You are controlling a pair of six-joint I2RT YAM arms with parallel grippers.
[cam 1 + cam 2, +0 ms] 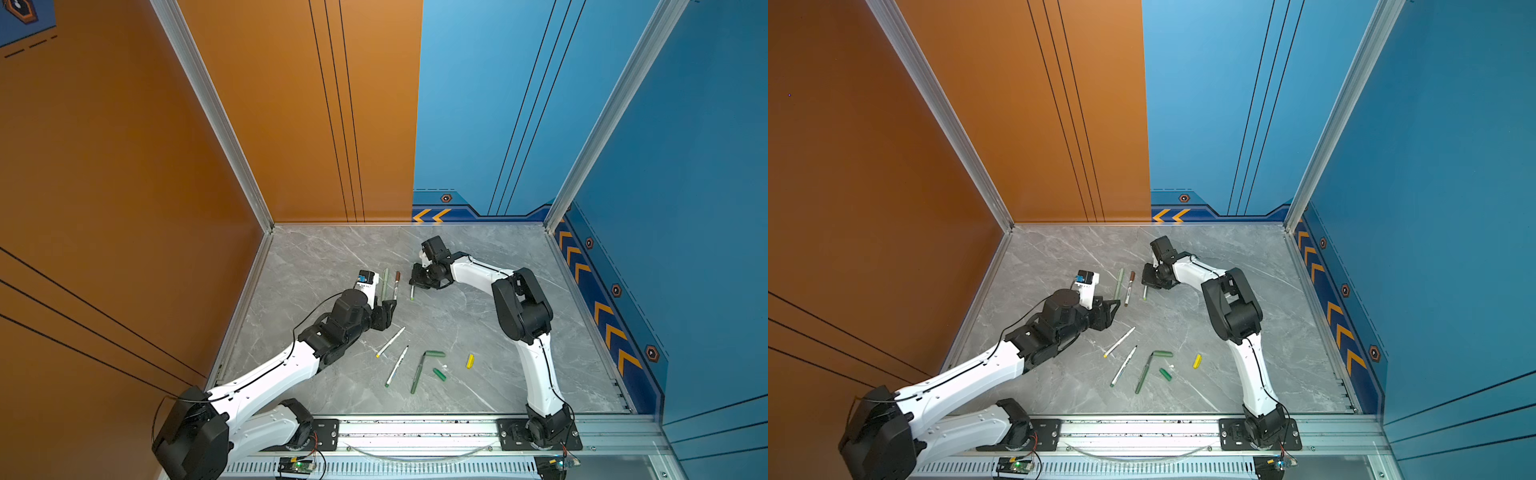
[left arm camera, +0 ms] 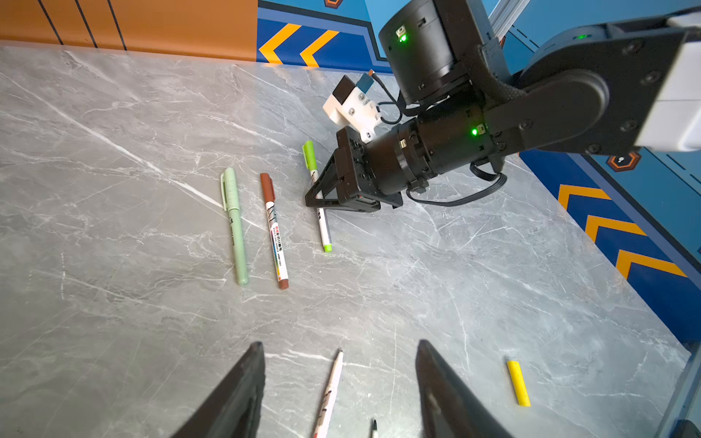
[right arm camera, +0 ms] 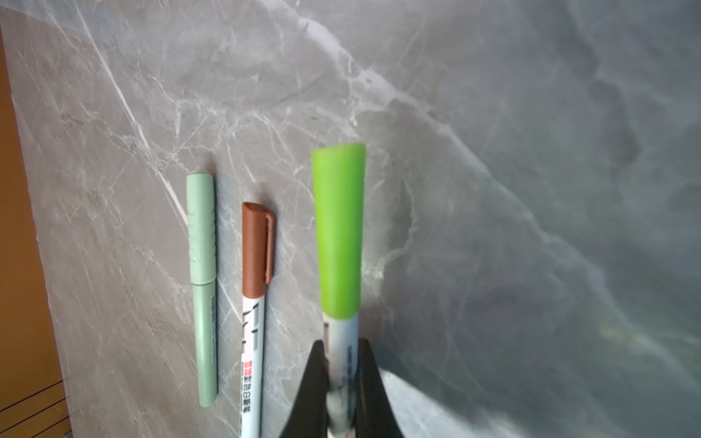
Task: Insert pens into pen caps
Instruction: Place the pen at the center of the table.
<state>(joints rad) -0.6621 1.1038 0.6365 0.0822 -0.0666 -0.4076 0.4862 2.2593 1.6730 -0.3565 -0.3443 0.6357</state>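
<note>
A grey marble bench [image 1: 478, 257] carries two robot arms. The left gripper [image 2: 340, 342] hangs empty, jaws spread, over the bench's middle. The right gripper [image 3: 341, 342] is clenched on the white barrel of a lime-capped pen [image 2: 324, 227], beside a capped sage-green pen [image 2: 235, 227] and brown pen [image 2: 275, 235]. Toward the front edge lie three uncapped pens [image 1: 397, 366], two dark green caps [image 1: 439, 374] and a yellow cap [image 1: 470, 360].

grey white-veined table [image 1: 332, 257], yellow cap [image 1: 470, 360], bright-green-capped white pen [image 3: 338, 246].

Top views overlook the whole table [image 1: 332, 257]; wrist views sit close
</note>
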